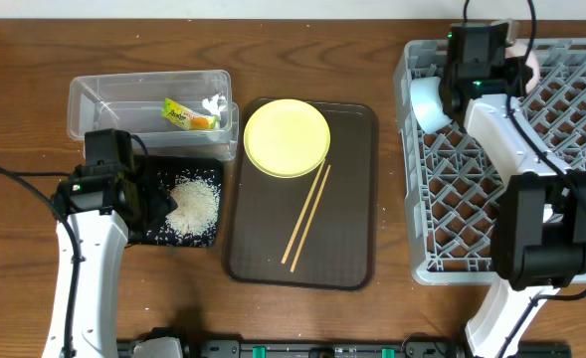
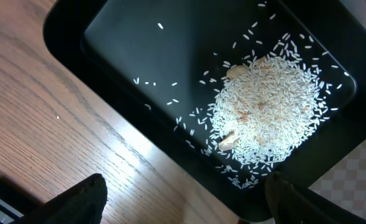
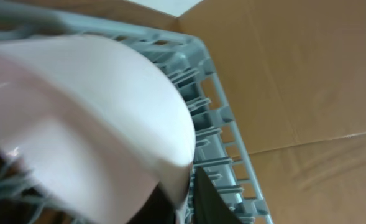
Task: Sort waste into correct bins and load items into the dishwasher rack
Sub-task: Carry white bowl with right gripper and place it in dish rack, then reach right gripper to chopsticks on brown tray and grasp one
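Hovering open over rice (image 2: 269, 106) in the black tray (image 2: 127, 50), the left gripper (image 2: 183, 202) is nearer the chopsticks (image 1: 307, 216), slanting on the brown tray (image 1: 347, 229) to its right; the right gripper (image 1: 482, 62), grip unclear, crowds the white bowl (image 3: 96, 112) at the rack (image 1: 561, 149).

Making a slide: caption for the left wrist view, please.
Rice heap lying in the black tray, left hand open above it.

Close-up white bowl (image 3: 89, 106), grey rack (image 3: 225, 127) behind
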